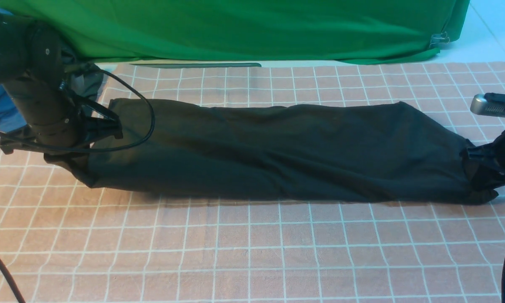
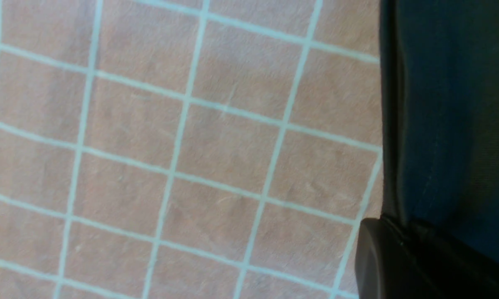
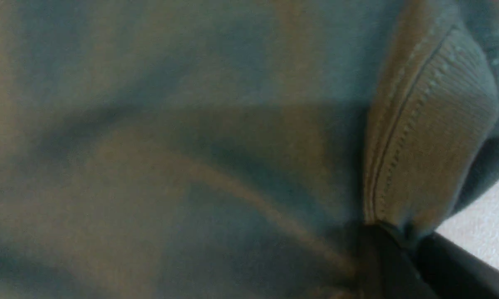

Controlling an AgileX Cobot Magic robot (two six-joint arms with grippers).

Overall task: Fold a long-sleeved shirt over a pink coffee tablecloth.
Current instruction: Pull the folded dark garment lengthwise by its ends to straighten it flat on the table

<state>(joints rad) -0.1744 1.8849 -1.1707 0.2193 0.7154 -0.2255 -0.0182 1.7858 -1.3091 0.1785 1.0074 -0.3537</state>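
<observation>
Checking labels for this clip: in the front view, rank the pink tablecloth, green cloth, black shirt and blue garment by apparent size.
1. pink coffee tablecloth
2. long-sleeved shirt and green cloth: too alike to rank, and the green cloth is farther back and cropped.
3. blue garment, mostly hidden.

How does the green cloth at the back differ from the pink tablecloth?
The green cloth is plain; the pink tablecloth carries a thin white grid. The green cloth is draped along the far side; the pink tablecloth lies flat with the long-sleeved shirt on it. Both are large spreads of fabric.
</observation>
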